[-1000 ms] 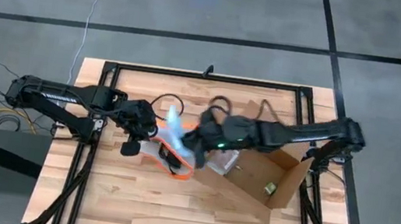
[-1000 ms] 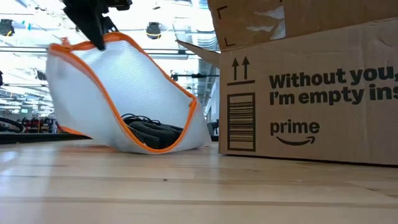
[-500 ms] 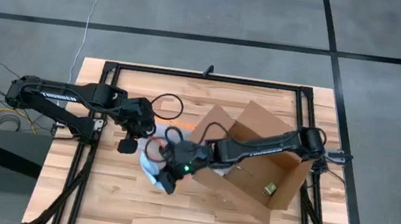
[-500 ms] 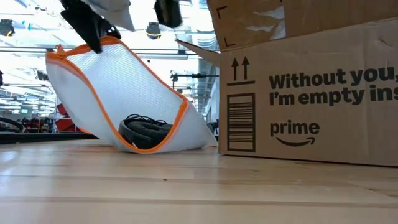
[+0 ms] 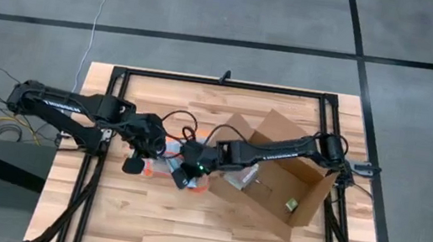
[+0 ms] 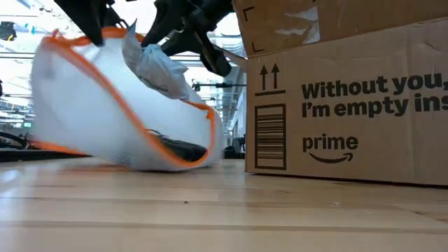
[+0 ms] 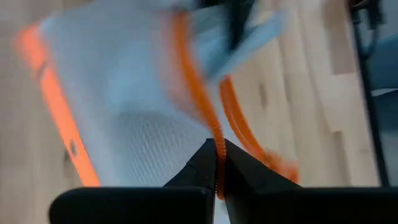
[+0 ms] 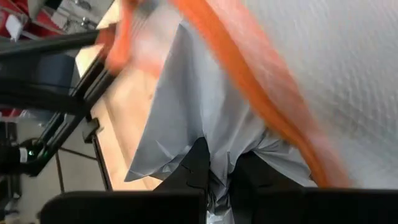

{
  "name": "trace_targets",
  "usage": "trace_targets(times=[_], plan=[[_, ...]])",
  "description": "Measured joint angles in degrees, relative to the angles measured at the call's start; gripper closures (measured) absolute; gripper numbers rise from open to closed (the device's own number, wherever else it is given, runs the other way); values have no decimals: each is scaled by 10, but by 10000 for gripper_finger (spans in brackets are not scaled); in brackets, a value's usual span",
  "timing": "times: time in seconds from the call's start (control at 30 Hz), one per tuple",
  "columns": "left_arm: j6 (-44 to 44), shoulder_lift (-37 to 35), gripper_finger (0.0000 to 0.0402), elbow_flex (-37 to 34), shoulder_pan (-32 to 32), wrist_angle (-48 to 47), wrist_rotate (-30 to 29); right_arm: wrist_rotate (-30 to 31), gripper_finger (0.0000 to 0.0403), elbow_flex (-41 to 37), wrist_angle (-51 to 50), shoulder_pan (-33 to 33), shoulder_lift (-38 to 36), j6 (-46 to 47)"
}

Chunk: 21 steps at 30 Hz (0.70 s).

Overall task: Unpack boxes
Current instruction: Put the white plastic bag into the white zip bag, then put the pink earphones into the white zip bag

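My left claw [image 7: 217,163] pinches pouch [image 6: 105,112] rim; right claw [image 8: 219,167] pinches grey bag [image 6: 157,66]. Box [image 5: 281,177]: stiff, light; grip flap.

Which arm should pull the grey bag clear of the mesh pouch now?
Right. The right gripper already pinches the grey bag, while the left gripper holds the pouch's orange edge.

- The left arm [image 5: 66,104] reaches in from the left edge of the high view toward the centre, bent at its elbow.
- The left gripper [image 7: 217,163] has its fingers pinched together on an orange edge.
- The right arm [image 5: 280,149] stretches from the right side leftward across the middle.
- The right gripper [image 8: 219,169] has its fingers clamped on grey plastic, just beside the left gripper.
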Motion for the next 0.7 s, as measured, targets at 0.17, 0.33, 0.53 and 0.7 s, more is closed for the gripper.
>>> trace_targets(times=[0.17,0.33,0.53,0.7], plan=[[-17,0,402,0,-24,37,1,-18,388,-1,10,-7,17,-14],[-21,0,402,0,-28,85,1,-21,350,1,62,-15,29,-12],[-21,0,402,-4,-29,94,3,-85,255,-1,117,-33,65,8],[-24,0,402,-5,-29,70,3,-103,174,0,110,-42,50,3]])
